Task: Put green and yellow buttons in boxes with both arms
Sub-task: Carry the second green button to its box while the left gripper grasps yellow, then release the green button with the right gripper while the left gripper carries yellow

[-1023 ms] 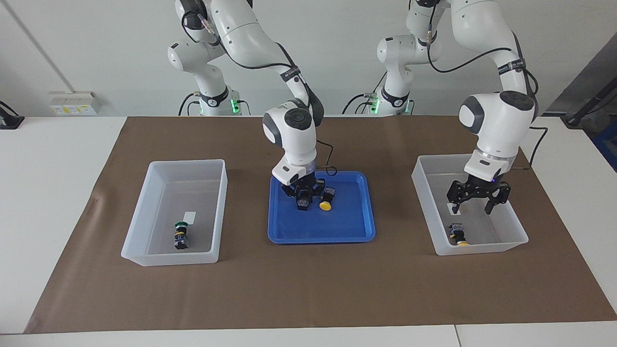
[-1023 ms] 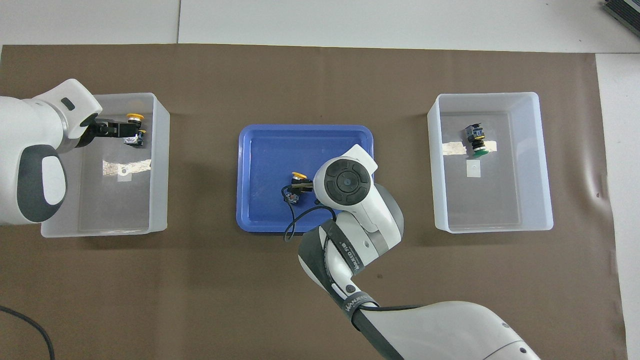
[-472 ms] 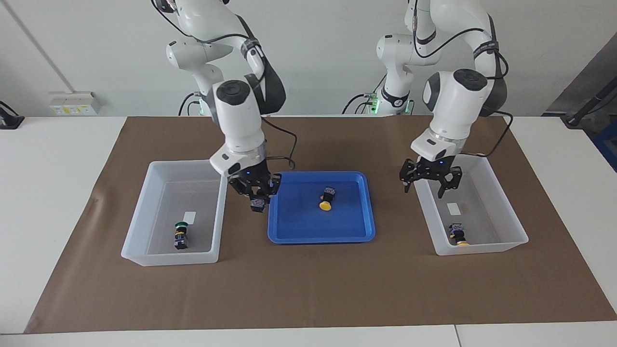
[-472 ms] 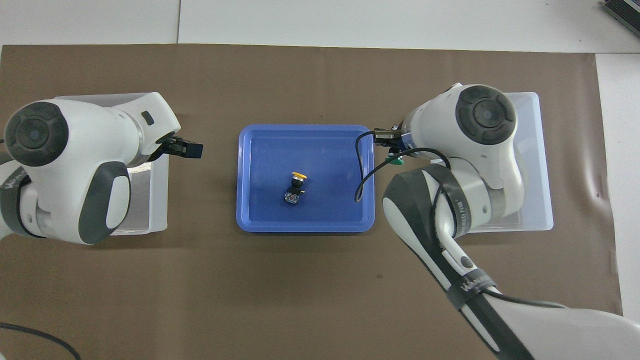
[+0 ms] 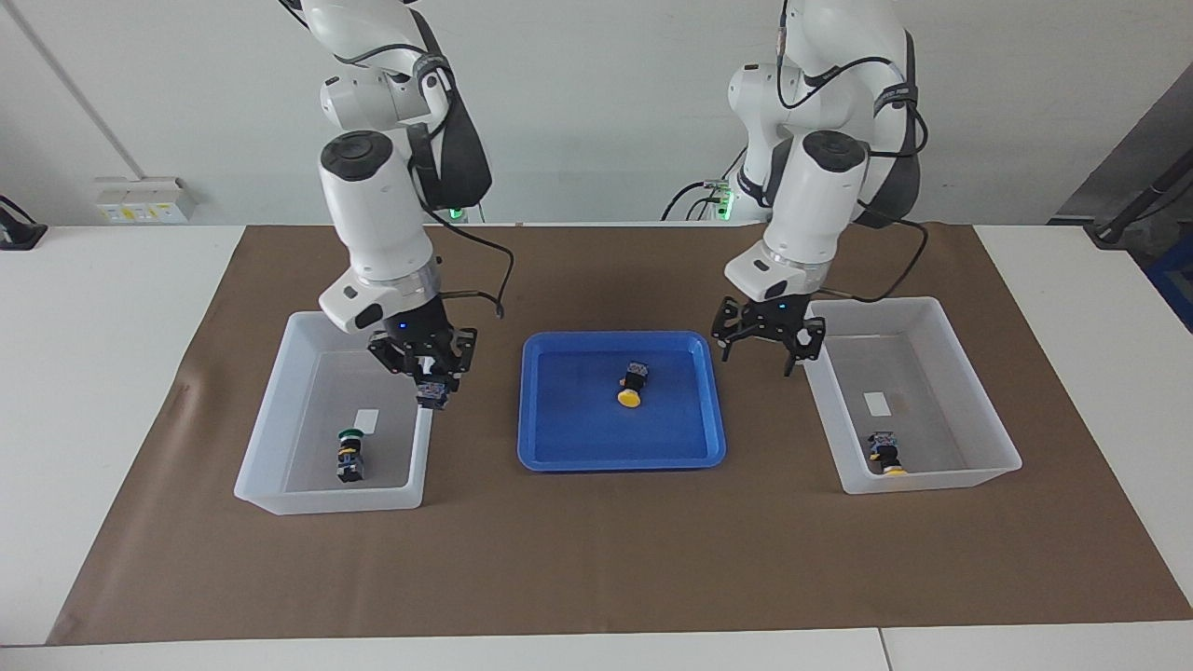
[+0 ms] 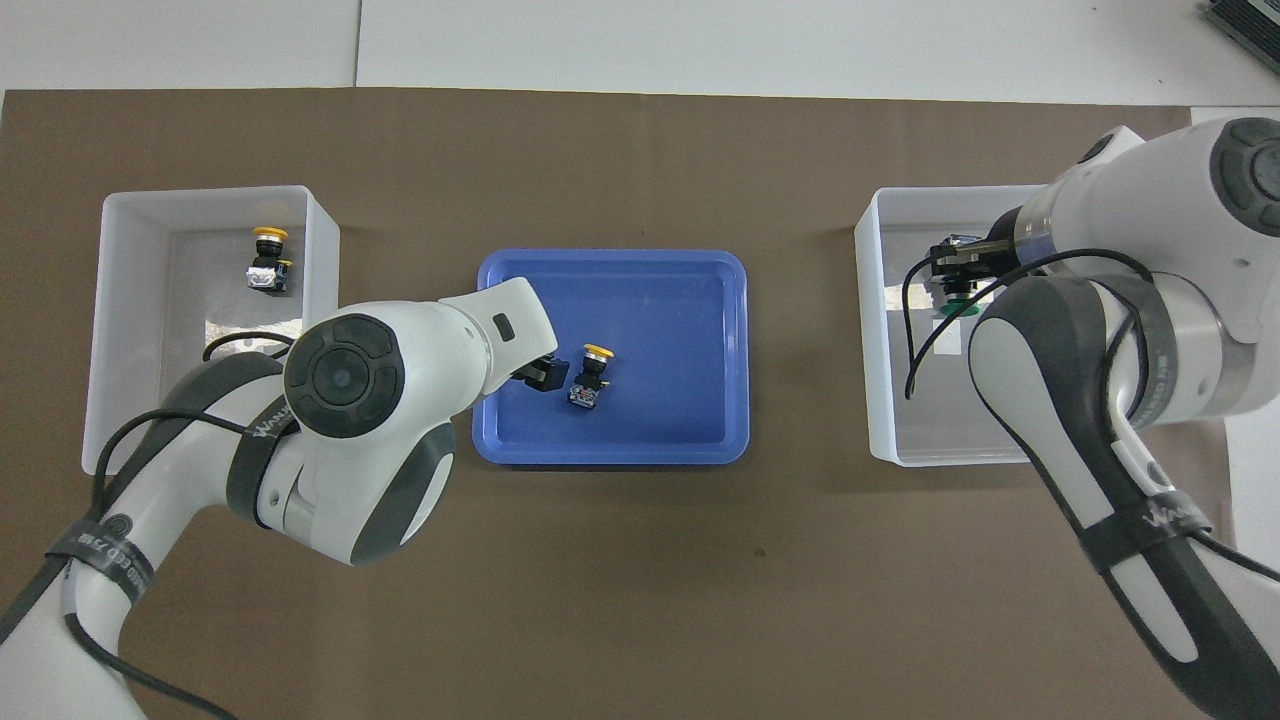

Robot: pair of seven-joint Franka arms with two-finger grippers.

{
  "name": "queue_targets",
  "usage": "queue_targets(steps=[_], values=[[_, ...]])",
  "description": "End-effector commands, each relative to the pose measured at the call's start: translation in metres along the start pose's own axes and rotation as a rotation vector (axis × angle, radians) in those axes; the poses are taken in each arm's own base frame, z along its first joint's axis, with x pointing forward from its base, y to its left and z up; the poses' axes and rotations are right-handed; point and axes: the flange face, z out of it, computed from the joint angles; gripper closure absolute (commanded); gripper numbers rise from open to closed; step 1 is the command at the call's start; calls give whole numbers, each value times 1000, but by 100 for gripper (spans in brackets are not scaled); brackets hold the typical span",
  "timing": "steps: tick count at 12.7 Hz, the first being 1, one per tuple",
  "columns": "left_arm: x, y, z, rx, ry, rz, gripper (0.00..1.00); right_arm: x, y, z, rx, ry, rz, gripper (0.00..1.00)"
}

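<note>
The right pincer, clamped narrow on a green button, is carrying it from the blue tray at frame centre to over the right arm's-end box, so a drop is likely nearing. The left pincer, gaping wide and empty, is leaving its box for the tray's last yellow button. Brown matting is covering the white bench under a pale wall.

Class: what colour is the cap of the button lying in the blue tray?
Yellow; the button in the tray shows best in the facing view.
</note>
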Motion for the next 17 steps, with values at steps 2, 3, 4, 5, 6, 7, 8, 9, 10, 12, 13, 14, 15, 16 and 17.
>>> queue_targets(steps=[2,3,4,5,6,7,8,9,10,12,13,14,15,16,17], values=[[-6,33,50,-11,7,-54,0,-50,14,47,5,-3,-35,100],[-5,34,61,-10,1,-57,0,-59,18,60,4,-6,-43,100],[-5,40,78,-12,-1,-67,0,-63,28,69,0,8,-56,100],[-9,54,95,-15,-8,-80,0,-68,38,78,-4,23,-63,100],[-12,59,100,-15,-11,-86,0,-73,40,88,-7,36,-63,100],[-13,59,101,-13,-16,-86,0,-77,40,95,-9,47,-61,100],[-17,64,102,-12,-26,-74,29,-77,41,100,-11,49,-60,100],[-20,70,102,-13,-33,-65,67,-77,41,101,-7,46,-47,88],[-20,69,103,-12,-34,-73,92,-78,41,103,-4,43,-37,71],[-18,69,100,-10,-40,-71,100,-77,41,106,-5,39,-36,41],[-15,65,95,-10,-34,-79,100,-76,42,107,-6,40,-35,15],[-11,57,78,-8,-23,-90,100,-74,42,105,-6,45,-38,0],[-7,43,60,1,-31,-107,100,-70,42,99,-6,56,-37,0],[-3,23,37,10,-34,-129,100,-62,41,85,-6,80,-33,0],[-1,4,18,18,-34,-157,100,-56,39,71,-4,97,-24,0]])
